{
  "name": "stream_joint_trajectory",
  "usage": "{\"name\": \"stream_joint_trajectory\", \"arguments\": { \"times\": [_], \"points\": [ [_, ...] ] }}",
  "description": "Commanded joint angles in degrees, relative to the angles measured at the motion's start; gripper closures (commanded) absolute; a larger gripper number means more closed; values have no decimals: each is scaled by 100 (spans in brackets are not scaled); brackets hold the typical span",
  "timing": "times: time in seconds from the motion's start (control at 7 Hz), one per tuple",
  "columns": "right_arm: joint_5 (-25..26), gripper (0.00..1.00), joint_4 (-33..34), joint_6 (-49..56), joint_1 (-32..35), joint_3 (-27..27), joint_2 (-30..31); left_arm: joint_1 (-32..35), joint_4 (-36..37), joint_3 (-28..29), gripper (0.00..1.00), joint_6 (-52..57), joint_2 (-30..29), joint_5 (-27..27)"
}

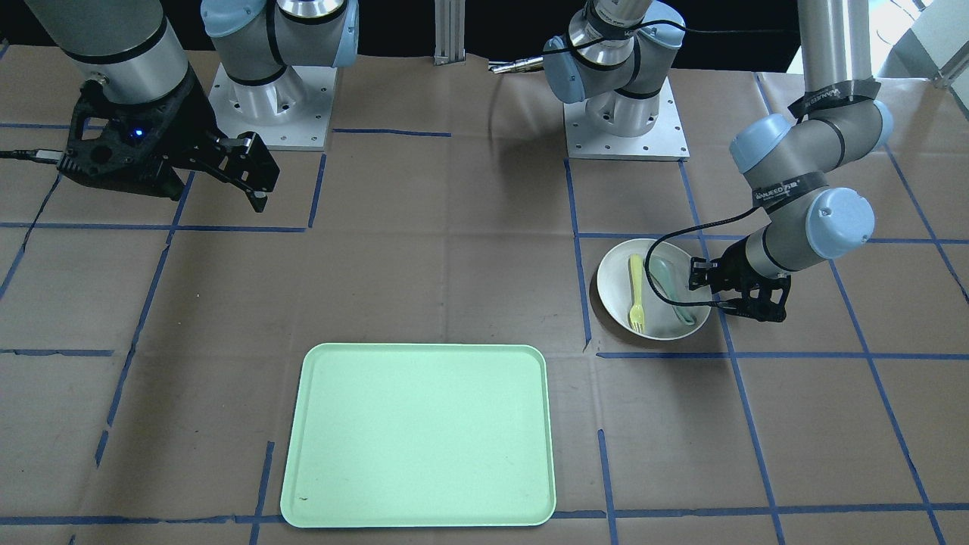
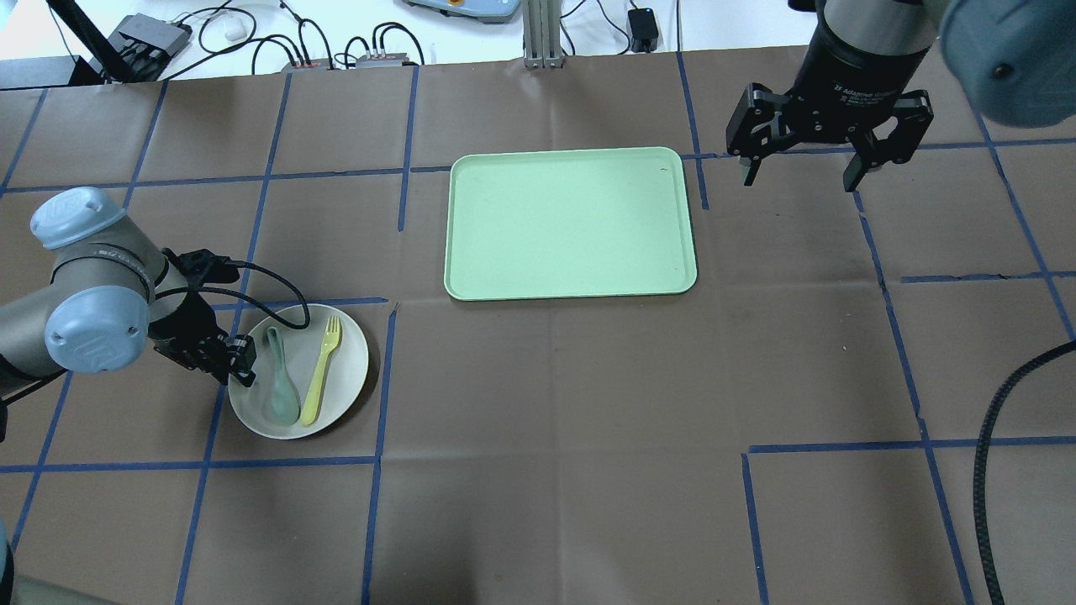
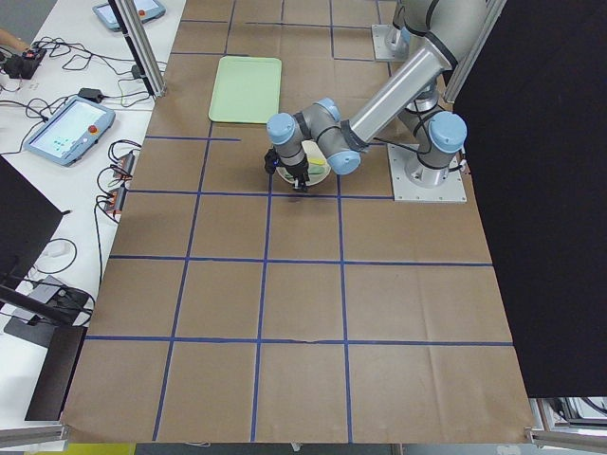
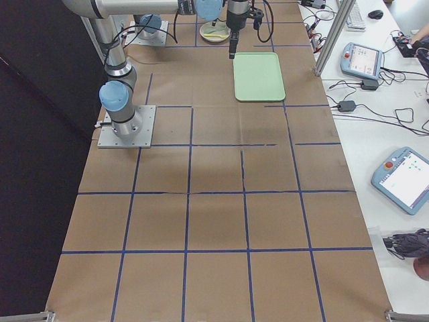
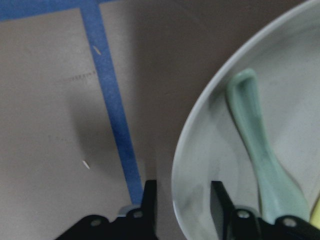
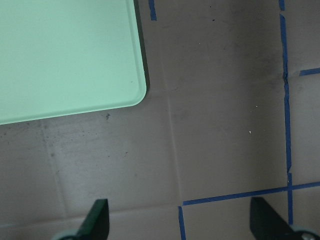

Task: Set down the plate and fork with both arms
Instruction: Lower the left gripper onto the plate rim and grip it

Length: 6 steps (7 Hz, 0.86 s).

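Note:
The off-white plate (image 2: 349, 353) rests on the table at my left, seen from above. The pale-yellow fork (image 2: 322, 370) lies in it beside a teal spoon (image 2: 279, 386). My left gripper (image 2: 239, 357) is low at the plate's left rim. In the left wrist view its jaws (image 5: 182, 200) stand narrow around the rim (image 5: 210, 140), one finger outside and one inside. In the front view the plate (image 1: 617, 284), the fork (image 1: 636, 295) and the left gripper (image 1: 700, 291) are at the right. My right gripper (image 2: 799, 181) is open, empty and raised, right of the tray.
The light-green tray (image 2: 572, 223) lies flat at the table's middle far side; its corner shows in the right wrist view (image 6: 65, 55). Blue tape lines grid the brown table cover. Cables and devices lie beyond the far edge.

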<state>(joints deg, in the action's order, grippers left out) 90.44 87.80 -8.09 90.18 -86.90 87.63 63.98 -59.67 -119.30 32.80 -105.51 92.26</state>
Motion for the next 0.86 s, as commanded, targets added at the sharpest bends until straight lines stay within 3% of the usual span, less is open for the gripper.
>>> {"name": "stream_joint_trajectory", "arguments": {
  "times": [0.0,0.43,0.71],
  "points": [
    [0,0,0,0,0,-3,0,0,-9,3,100,-308,-5,-7],
    [0,0,0,0,0,-3,9,-201,-70,38,100,-432,56,-358],
    [-9,0,0,0,0,6,0,-246,-80,12,100,-441,153,-910]
  ]
}}
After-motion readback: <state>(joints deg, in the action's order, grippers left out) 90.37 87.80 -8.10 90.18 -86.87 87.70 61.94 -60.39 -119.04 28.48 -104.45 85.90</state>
